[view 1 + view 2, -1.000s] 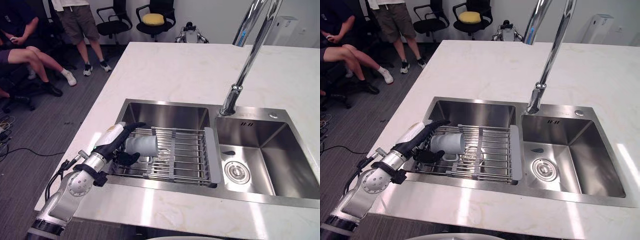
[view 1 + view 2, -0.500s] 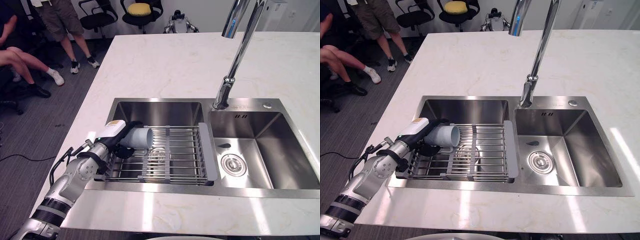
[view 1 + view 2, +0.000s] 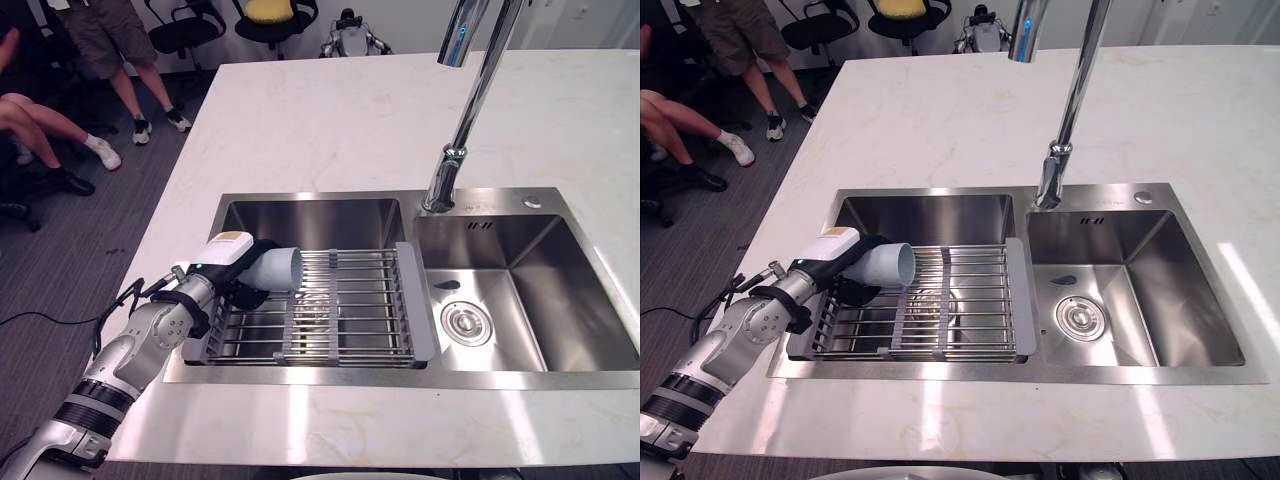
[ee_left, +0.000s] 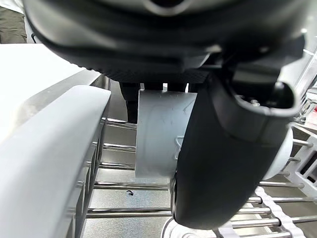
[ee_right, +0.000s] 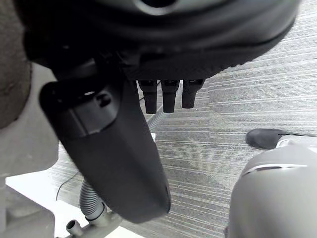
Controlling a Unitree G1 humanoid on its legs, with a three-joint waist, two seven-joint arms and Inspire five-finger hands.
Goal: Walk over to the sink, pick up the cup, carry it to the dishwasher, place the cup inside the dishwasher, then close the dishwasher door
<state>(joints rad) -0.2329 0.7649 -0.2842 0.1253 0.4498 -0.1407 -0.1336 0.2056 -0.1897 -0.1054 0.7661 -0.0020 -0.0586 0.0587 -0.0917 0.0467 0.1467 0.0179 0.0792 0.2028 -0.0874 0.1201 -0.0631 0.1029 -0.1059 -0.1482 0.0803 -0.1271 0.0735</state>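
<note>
Above the stainless sink's (image 3: 312,214) wire rack (image 3: 352,322), the left hand (image 3: 224,260) curls round a smooth grey cylindrical cup (image 3: 277,270) lying sideways.

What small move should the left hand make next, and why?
Probably lift straight up: the left hand is curled round the grey cup, held on its side low over the wire rack in the sink, so it should clear the rim.

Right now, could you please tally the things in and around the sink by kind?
Cup, held in the left hand: 1
Wire rack: 1
Tap: 1
Sink basins, left and right: 2
Total: 5
</note>
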